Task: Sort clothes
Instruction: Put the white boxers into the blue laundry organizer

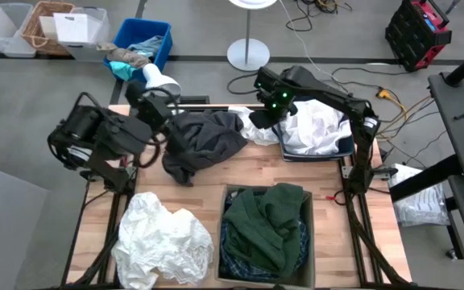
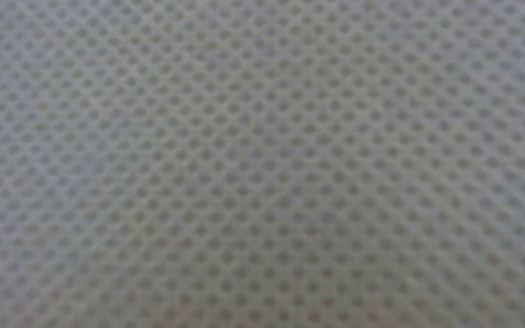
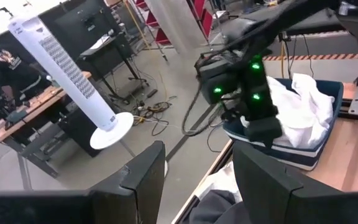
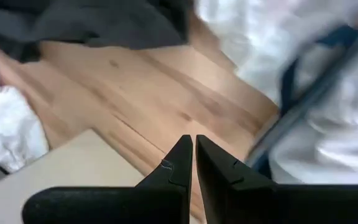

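Note:
A charcoal grey garment lies crumpled on the far middle of the wooden table. White clothes fill a dark blue bin at the far right. A dark green garment lies over plaid cloth in a cardboard box at the near middle. A white garment is heaped at the near left. My left gripper is open high above the table. My right gripper is shut and empty above the table, between the charcoal garment and the bin.
A pale mesh fabric covers the whole low view. Beyond the far edge stand a blue bin of teal and tan rags, a white tower fan, a round lamp base and clear boxes.

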Robot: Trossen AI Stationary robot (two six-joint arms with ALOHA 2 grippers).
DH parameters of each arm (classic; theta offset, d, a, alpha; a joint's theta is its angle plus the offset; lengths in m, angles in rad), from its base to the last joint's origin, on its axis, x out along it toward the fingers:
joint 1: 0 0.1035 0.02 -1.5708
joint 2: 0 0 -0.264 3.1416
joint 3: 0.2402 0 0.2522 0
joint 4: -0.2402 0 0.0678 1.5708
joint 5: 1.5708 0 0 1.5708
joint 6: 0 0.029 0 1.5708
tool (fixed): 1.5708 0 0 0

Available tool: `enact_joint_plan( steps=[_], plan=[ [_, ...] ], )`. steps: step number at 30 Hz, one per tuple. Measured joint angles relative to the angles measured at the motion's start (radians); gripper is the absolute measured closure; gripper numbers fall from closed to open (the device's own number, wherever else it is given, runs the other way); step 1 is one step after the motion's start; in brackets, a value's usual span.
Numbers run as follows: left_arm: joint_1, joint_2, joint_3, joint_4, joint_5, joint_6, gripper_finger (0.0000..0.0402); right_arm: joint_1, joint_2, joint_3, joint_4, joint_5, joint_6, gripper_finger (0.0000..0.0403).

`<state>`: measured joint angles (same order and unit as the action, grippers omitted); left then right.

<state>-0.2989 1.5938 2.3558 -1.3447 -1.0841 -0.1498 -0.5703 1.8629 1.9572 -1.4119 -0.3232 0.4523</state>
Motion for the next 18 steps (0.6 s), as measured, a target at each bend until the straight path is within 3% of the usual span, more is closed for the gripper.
enact_joint_plan(
  steps=[9, 15, 18],
  plan=[
    [0.000, -0.057, 0.000, -0.055, 0.001, -0.043, 0.0233, 0.094, 0.003, 0.000, 0.142, 0.033, -0.052, 0.0390],
    [0.000, -0.061, -0.002, -0.067, 0.001, -0.043, 0.0233, 0.208, 0.004, -0.009, 0.174, 0.431, -0.047, 0.0390],
    [0.000, -0.060, -0.002, -0.067, 0.001, -0.043, 0.0233, 0.210, 0.004, -0.028, 0.210, 0.460, -0.002, 0.0390]
  ],
)
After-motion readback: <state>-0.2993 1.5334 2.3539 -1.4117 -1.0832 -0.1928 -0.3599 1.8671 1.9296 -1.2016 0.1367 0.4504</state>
